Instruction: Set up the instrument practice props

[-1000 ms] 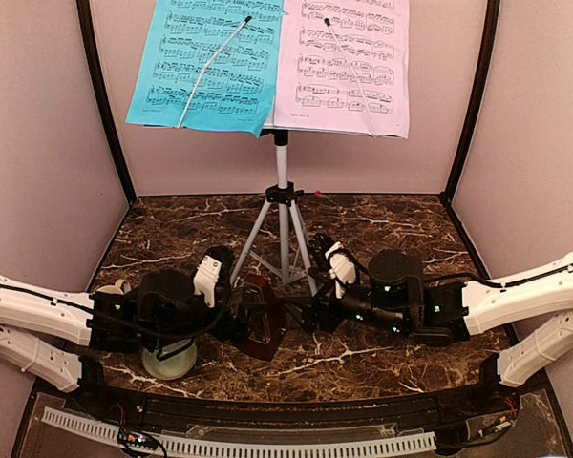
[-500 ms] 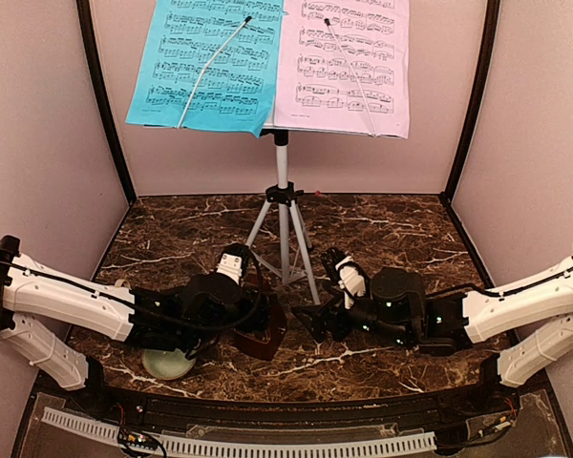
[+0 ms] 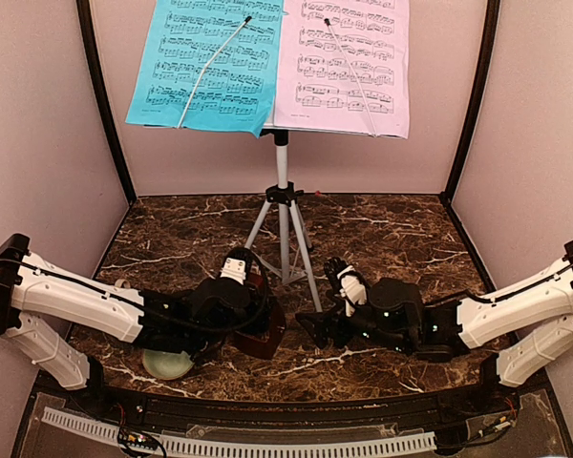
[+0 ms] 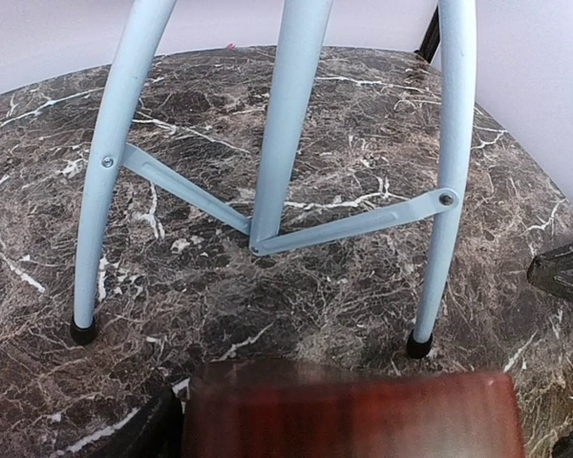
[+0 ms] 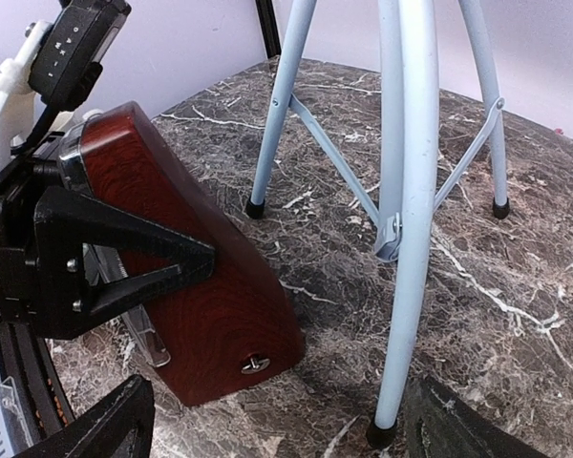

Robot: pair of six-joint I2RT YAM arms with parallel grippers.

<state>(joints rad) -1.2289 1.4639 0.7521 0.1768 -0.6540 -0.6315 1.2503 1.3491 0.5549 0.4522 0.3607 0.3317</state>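
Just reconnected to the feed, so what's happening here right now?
The left claw is clamped on the metronome, which still stands on the table, just in front of the legs of the stand. The right claw is open and empty, close beside the metronome near a stand leg. The blue page and pink page already sit up on the stand.

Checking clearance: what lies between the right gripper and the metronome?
Bare tabletop and a finger of the left gripper between the right gripper and the metronome, as the right wrist view shows.
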